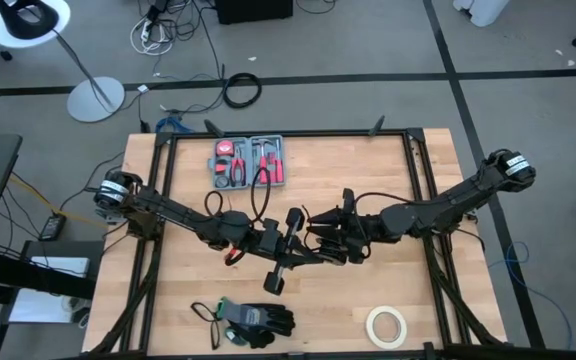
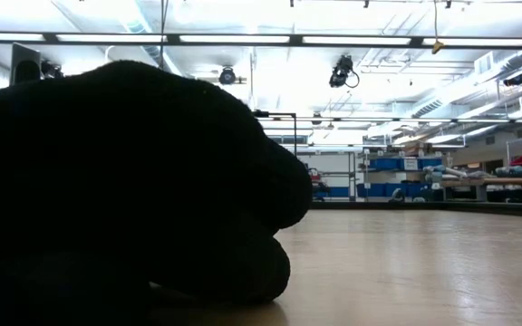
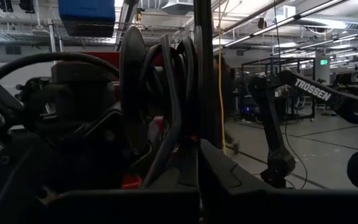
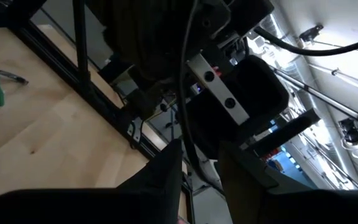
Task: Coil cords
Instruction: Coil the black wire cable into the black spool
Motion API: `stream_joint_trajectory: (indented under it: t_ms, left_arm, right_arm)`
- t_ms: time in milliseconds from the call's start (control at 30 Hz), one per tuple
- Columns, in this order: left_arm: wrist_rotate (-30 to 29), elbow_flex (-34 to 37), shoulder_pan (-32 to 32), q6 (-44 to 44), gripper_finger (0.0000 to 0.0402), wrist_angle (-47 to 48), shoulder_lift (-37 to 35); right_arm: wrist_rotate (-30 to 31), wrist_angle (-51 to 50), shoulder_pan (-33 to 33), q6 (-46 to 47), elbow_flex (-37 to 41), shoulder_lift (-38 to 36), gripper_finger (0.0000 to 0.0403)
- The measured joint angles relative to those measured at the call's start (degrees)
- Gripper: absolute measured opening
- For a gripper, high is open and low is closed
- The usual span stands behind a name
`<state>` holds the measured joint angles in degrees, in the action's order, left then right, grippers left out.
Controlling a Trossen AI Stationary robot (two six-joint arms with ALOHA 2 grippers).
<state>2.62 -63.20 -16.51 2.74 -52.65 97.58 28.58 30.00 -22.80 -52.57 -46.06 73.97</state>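
Observation:
The thin black cord shows in the left wrist view as a round coil (image 3: 166, 87) standing on edge just beyond my left fingers. One strand (image 3: 202, 62) runs straight up from them. My left gripper (image 1: 286, 245) is at the table's middle, shut on the cord. My right gripper (image 1: 316, 240) faces it, almost touching. Its fingers stand a little apart, and a strand of the cord (image 4: 188, 118) runs between them. In the high view the two grippers hide part of the cord. My left gripper pinches the cord between its two fingers (image 3: 179, 171), at the coil's lower edge (image 3: 188, 146). The coil stands on edge beyond the fingertips, clear of the table. How many turns are in the pinch does not show. My right gripper has the strand (image 4: 190, 152) lying along the inner edge of one finger (image 4: 166, 171); whether it touches, I cannot tell.
An open tool case (image 1: 248, 162) with red-handled pliers lies at the far middle. Black gloves (image 1: 258, 320) lie at the near edge and block the low view (image 2: 125, 181). A white tape roll (image 1: 387, 324) lies near right. Black frame bars (image 1: 415, 170) border the table.

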Motion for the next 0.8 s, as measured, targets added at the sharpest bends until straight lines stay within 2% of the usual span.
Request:
stream_joint_trajectory:
  t_ms: [433,533,700,800]
  left_arm:
    - [-1.51,0.0,0.0,1.53,0.0,-0.19,0.0]
    - [-1.51,0.0,0.0,1.51,0.0,-0.23,0.0]
    - [-1.75,0.0,0.01,1.51,0.0,-0.15,0.0]
    - [-1.75,0.0,0.02,1.51,0.0,-0.12,0.0]
  right_arm:
    - [-4.72,0.76,2.89,0.4,0.0,0.0,0.0087]
    - [-4.72,0.76,3.17,0.45,0.0,0.0,0.007]
    - [-4.87,0.82,3.9,2.13,0.0,0.0,0.0012]
    - [-4.65,0.83,4.05,3.85,0.0,0.0,0.001]
